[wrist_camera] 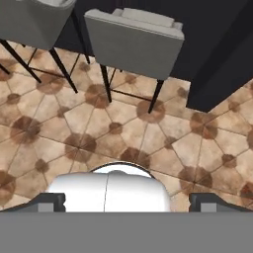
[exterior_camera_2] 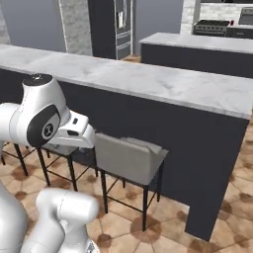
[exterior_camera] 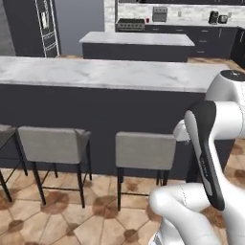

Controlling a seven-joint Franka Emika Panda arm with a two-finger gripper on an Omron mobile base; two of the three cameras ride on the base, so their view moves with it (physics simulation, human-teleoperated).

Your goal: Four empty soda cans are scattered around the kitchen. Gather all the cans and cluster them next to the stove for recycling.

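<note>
— Marble counters are counted how many?
— Two: a long bar counter with three grey stools, and an island behind it.
— And the stove?
— Beyond the island, one tiny red soda can just beside it, well apart from the gripper, whose fingers are spread wide, nothing held.

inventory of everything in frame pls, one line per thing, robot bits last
near counter: 1, white marble top on dark base, across the foreground in front of the base
bar stools: at least 3, grey seats on thin black legs, along the near counter's front
island: 1, pale top, dark base, beyond the near counter
stove: 1, black, at the far wall
soda can: 1 small red shape, looks like a can, on the far counter right of the stove
fridge: 1, dark, far left
floor: brown patterned tile
arm: 1, white with dark joints, folded low
gripper: 1, open, pointing down at the floor, nothing held
</note>
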